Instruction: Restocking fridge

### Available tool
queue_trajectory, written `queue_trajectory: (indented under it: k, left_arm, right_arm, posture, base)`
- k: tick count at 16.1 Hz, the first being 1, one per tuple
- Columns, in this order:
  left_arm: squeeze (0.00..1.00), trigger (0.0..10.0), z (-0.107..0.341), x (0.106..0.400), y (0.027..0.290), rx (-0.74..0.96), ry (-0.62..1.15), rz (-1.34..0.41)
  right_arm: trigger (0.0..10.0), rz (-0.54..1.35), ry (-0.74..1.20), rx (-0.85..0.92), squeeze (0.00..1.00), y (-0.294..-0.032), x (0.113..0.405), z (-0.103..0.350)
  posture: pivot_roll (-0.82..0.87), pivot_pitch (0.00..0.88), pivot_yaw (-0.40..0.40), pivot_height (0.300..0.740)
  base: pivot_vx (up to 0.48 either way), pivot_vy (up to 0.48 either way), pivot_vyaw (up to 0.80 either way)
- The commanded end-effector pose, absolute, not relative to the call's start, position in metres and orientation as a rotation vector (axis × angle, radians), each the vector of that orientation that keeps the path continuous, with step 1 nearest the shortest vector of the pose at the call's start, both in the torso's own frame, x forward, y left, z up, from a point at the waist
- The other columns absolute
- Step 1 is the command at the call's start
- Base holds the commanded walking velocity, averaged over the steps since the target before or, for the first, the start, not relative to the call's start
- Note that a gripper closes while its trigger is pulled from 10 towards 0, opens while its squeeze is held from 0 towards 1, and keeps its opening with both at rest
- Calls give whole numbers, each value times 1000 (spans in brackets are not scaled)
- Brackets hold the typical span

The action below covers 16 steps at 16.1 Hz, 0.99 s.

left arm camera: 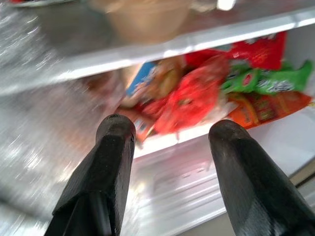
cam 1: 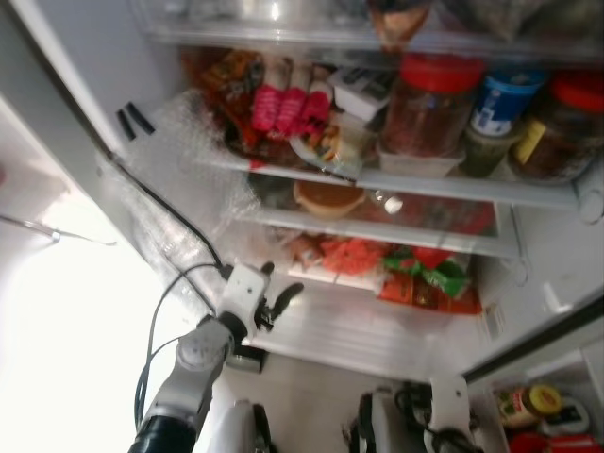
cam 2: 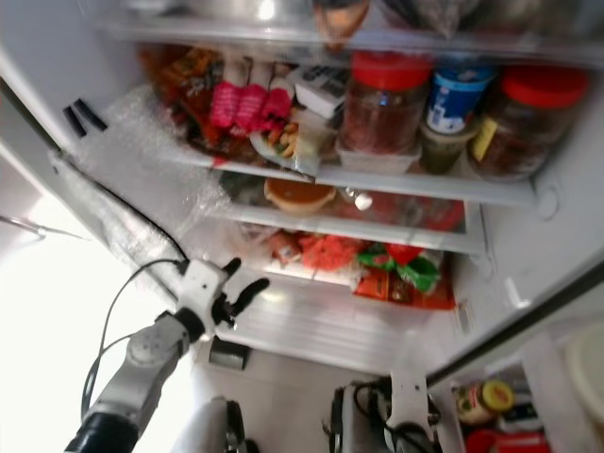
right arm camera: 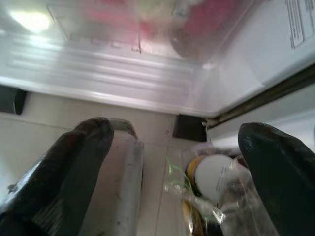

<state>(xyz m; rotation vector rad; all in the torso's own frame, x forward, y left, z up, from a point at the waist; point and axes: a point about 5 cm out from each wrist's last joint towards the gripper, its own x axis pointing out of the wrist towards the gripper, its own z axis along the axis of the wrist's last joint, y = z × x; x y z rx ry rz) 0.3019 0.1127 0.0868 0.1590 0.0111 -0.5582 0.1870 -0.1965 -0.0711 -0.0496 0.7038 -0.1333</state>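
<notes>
Red-lidded jars [cam 1: 436, 102] crowded the upper shelf [cam 1: 396, 181] at 1 o'clock, leaving little room there. The left end effector [cam 1: 274, 300] was raised at 7 o'clock, fingers [left arm camera: 106, 162] apart and empty, aimed at the snack packets [left arm camera: 197, 93] on the lower shelf, probably to judge remaining space. The right end effector [right arm camera: 177, 162] hung low at 5 o'clock, also spread and empty, above a tiled floor [right arm camera: 152, 128]. Stock already in the door shelf, a white-capped container [right arm camera: 212, 173], lay just beside it.
</notes>
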Motion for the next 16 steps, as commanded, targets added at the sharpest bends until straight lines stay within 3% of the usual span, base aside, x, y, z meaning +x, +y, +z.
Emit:
queue_trajectory:
  k: [1, 5, 7, 9, 12, 16]
  left_arm:
    - [0, 10000, 76, 298, 120, 139, 58, -529]
    - [0, 10000, 35, 291, 155, 63, 248, -331]
    - [0, 10000, -1, 277, 182, -10, 468, -191]
    - [0, 10000, -17, 267, 190, -18, 568, -157]
    - [0, 10000, -37, 247, 199, 34, 689, -114]
    - [0, 10000, -47, 239, 192, 45, 743, -120]
  right_arm:
    - [10000, -96, 968, -18, 0, -182, 126, -103]
    - [10000, -92, 963, -15, 0, -182, 129, -102]
    - [10000, -88, 959, -17, 0, -182, 128, -102]
    - [10000, -87, 957, -18, 0, -182, 128, -102]
    - [10000, -68, 955, -25, 0, -179, 127, -103]
    - [10000, -44, 960, -29, 0, -173, 126, -103]
  posture:
    - [-107, 228, 120, 640]
    - [-105, 223, 118, 640]
    - [-97, 222, 114, 640]
    - [-93, 220, 115, 640]
    - [-98, 219, 109, 640]
    - [-93, 218, 104, 640]
  base:
    - [-292, 0, 0]
    - [-68, 0, 0]
    - [0, 0, 0]
    - [0, 0, 0]
    - [0, 403, 0]
    - [0, 398, 0]
